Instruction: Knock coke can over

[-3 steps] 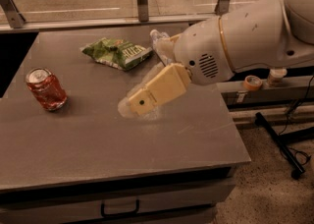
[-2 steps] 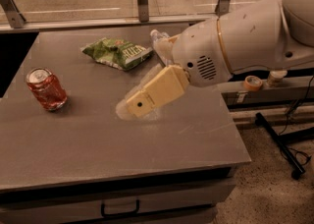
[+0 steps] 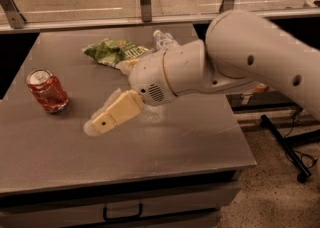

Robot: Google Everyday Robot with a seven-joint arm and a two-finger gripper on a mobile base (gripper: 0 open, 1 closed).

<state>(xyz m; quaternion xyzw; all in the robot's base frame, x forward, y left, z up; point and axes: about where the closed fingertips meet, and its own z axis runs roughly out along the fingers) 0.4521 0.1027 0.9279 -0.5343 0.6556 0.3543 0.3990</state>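
Note:
The coke can (image 3: 47,91), red with a silver top and pull tab, stands upright at the left side of the grey table (image 3: 165,147). My gripper (image 3: 96,126), with cream-coloured fingers, hangs low over the table to the right of the can and a little nearer the front edge, a short gap away, pointing down-left toward it. It holds nothing that I can see. The white arm reaches in from the right and covers the middle of the table.
A green crinkled chip bag (image 3: 112,51) lies at the back of the table. A plastic bottle (image 3: 162,39) lies behind the arm, mostly hidden. A glass railing runs behind the table. A black stand base (image 3: 287,144) sits on the floor at right.
The arm and gripper have swung left and lower, closing the gap to the coke can. The can, bag and bottle have not moved.

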